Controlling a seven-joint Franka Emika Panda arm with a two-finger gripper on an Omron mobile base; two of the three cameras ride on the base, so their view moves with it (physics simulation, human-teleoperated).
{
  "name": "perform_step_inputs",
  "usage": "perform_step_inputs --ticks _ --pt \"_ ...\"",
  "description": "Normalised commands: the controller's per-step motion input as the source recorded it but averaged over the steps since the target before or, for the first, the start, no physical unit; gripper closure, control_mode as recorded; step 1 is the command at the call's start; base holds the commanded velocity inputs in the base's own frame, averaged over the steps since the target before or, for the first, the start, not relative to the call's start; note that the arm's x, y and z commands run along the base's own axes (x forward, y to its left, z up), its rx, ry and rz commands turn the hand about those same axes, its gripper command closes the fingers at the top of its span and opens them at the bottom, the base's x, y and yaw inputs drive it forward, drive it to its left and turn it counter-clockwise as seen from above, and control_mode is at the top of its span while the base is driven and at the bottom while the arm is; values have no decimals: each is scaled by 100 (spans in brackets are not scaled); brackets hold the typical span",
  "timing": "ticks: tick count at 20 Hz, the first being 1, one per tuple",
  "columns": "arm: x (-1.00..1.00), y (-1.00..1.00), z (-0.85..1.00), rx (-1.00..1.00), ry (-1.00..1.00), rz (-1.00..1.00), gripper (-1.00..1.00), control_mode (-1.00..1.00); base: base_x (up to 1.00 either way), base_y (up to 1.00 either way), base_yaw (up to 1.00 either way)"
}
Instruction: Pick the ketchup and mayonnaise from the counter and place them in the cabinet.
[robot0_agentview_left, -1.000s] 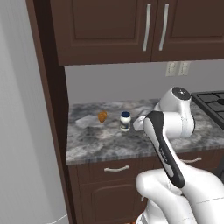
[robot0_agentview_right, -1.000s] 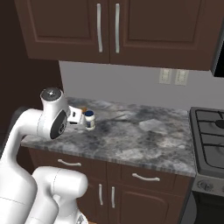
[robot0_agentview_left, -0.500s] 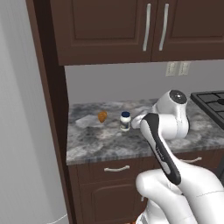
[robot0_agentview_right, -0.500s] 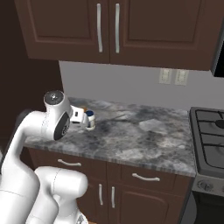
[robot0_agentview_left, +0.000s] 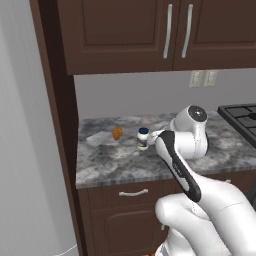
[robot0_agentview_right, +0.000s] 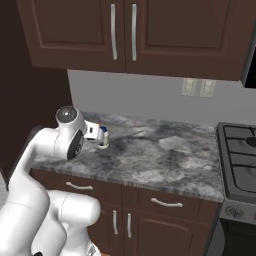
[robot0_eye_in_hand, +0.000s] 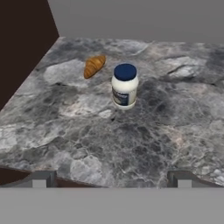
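Observation:
The mayonnaise (robot0_eye_in_hand: 124, 85), a short white jar with a dark blue lid and a dark label, stands upright on the grey speckled counter (robot0_eye_in_hand: 144, 144). My gripper (robot0_eye_in_hand: 111, 181) is open and empty, a short way in front of the jar and aimed at it. From the left base the jar (robot0_agentview_left: 143, 139) sits just left of the gripper (robot0_agentview_left: 153, 136). From the right base the jar (robot0_agentview_right: 103, 139) shows just past the gripper (robot0_agentview_right: 96, 132). The ketchup is out of view, but the cabinet's closed doors show above the counter.
A small orange croissant (robot0_eye_in_hand: 94, 66) lies on the counter left of and behind the jar. A tall dark brown panel (robot0_agentview_left: 57, 150) closes the counter's left end. Paired-door wall cupboards (robot0_agentview_left: 165, 30) hang above. A stove (robot0_agentview_right: 240, 155) stands on the right.
The hand has dropped a little and come slightly nearer the jar. The jaws have stayed open. The jar and croissant have not moved.

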Motion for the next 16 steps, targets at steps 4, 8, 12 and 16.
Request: perform_step_inputs --ticks 4,8,12,16 --pt "43 0 -11 0 0 0 -100 -100 0 0 0" --pt "37 0 -11 0 0 0 -100 -100 0 0 0" --pt "25 4 -22 0 0 0 -100 -100 0 0 0" --pt "15 7 -28 0 0 0 -100 -100 0 0 0"
